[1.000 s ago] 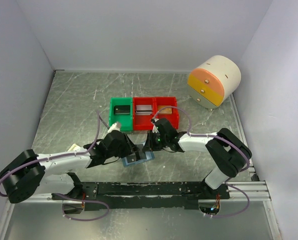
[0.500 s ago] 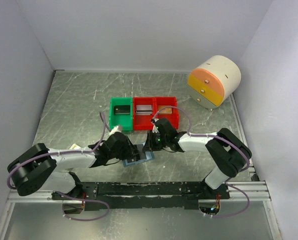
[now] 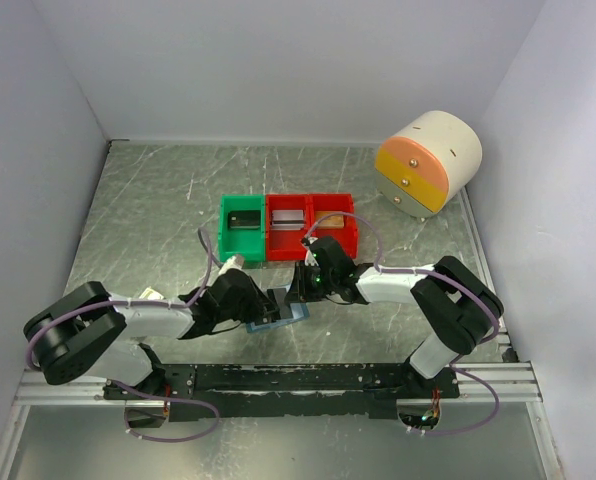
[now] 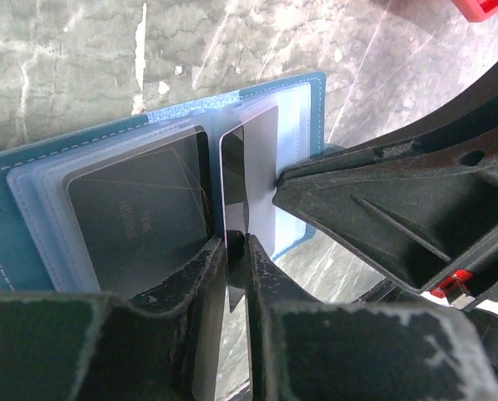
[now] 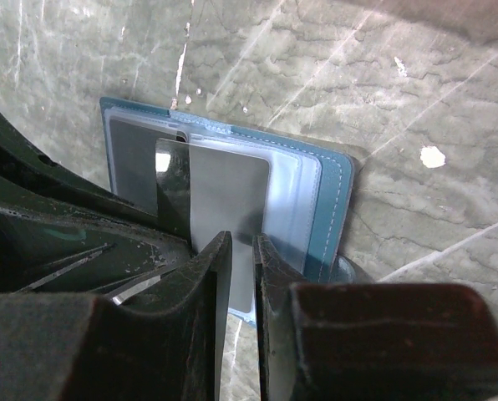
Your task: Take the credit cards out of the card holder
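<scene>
We log the slate-blue folding card holder (image 4: 312,109) open, near-centre. Left gripper (image 4: 236,244), closing on a dark grey plastic credit card (image 4: 236,175), has moved down; card seems part-out. Right gripper (image 5: 242,246) presses holder down

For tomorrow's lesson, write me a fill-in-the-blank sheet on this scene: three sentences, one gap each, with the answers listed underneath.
1. The card holder lies ___ on the table, with its clear pockets showing.
2. The jaws of the left gripper are closing on the edge of a dark ___.
3. Of the three bins in the row, two are red and one is ___.

Answers: open; credit card; green.
</scene>
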{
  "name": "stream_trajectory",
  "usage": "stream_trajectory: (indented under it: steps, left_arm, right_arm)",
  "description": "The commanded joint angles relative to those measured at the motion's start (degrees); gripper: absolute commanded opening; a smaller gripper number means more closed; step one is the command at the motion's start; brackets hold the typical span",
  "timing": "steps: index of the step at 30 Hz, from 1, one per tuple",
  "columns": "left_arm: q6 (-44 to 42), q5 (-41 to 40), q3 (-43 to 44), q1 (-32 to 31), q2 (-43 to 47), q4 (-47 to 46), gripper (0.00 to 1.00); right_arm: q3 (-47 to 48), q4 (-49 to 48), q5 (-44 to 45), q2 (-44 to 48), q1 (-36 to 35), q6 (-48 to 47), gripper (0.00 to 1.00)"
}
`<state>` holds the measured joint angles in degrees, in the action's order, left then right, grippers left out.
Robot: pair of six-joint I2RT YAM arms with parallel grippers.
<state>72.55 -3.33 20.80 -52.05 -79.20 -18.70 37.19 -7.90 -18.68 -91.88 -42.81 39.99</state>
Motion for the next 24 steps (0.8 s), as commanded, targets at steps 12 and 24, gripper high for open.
stream_trajectory:
  steps: [12, 24]
  left_arm:
    - [0.11, -0.74, 0.58, 0.35, 3.92, 4.94, 0.07]
    - [0.37, 2.50, 2.23, 0.55, -0.59, 0.28, 0.24]
  right_arm:
    - [-1.35, 1.07, 0.61, -0.08, 0.52, -0.88, 0.18]
    - [-1.68, -0.37, -0.58, -0.50, 0.52, -0.61, 0.18]
